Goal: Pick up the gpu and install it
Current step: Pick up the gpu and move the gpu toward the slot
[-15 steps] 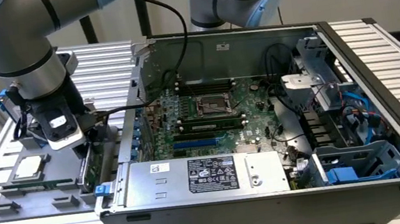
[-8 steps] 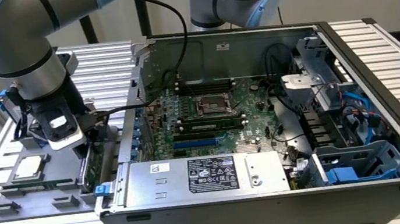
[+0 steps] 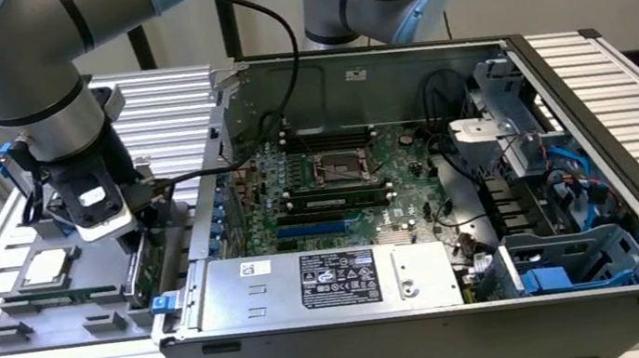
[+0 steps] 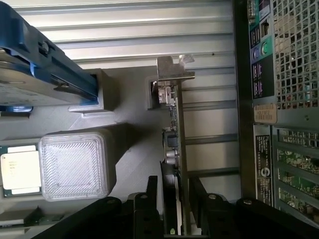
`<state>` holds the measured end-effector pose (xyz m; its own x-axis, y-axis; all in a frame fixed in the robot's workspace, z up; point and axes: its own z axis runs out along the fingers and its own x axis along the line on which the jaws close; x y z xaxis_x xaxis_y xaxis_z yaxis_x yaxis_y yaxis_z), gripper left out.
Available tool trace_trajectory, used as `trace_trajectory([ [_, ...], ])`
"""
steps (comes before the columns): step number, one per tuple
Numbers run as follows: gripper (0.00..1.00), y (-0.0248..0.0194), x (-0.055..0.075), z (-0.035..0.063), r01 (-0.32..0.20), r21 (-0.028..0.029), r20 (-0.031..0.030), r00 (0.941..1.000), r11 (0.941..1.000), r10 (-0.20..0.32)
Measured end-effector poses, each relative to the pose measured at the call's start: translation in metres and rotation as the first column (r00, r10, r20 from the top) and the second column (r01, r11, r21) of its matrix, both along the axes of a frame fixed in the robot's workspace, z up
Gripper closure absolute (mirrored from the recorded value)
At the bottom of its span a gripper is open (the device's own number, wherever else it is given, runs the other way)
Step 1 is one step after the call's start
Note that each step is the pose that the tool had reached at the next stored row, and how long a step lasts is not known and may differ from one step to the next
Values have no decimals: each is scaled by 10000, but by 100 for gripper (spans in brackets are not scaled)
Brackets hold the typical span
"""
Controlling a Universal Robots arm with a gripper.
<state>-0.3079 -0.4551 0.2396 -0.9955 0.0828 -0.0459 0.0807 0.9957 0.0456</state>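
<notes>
While hand (image 4: 175, 188) straddles it, gpu (image 4: 175, 130) upright: thin, green, silver bracket (image 4: 172, 70).

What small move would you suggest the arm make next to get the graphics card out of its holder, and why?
Probably close the gripper on the graphics card. The card stands on edge in the gray holder, and the open fingers sit either side of it with slight gaps, so squeezing seems due before lifting.

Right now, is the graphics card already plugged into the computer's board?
No, the gpu stands on edge in the gray tray beside the computer case, outside it.
</notes>
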Motion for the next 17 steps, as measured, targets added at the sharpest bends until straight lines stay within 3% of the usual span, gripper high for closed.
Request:
trace_trajectory([
  [7,0,18,-5,0,16,1,0,10000,10000,-16],
  [8,100,20,-4,-1,15,1,1,10000,10000,-15],
  [17,100,21,-4,0,14,0,0,10000,10000,-14],
])
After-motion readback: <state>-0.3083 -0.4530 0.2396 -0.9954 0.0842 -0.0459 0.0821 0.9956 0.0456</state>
